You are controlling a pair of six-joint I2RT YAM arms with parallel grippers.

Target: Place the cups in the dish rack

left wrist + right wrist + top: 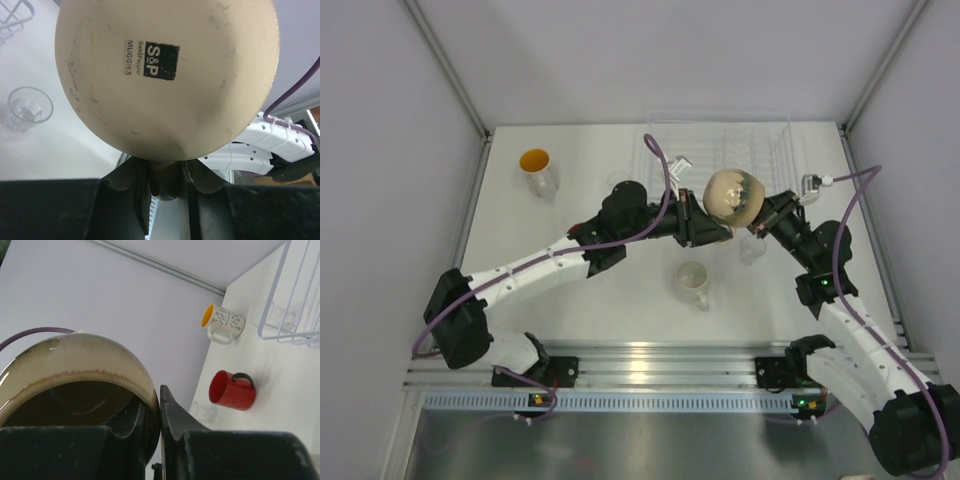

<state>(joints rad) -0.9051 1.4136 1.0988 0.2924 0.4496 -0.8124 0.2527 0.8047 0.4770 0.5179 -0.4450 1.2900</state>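
Observation:
The tan mug point(733, 195) hangs in the air in front of the dish rack point(720, 148), held from both sides. My left gripper point(710, 228) is shut on its handle; the left wrist view shows the mug's base point(165, 75) above my left gripper point(167, 172). My right gripper point(757, 218) pinches the mug's rim point(100, 365), with one jaw inside and one outside, as the right wrist view shows point(159, 400). A white mug point(693, 280) stands on the table below. The orange-lined cup point(537, 170) stands at the far left. The red mug point(232, 390) stands upright.
A small clear glass point(752, 248) stands under my right arm, and it also shows in the left wrist view point(27, 107). A clear glass point(204, 412) sits near the red mug. The rack's wire edge point(295, 300) is at the upper right of the right wrist view.

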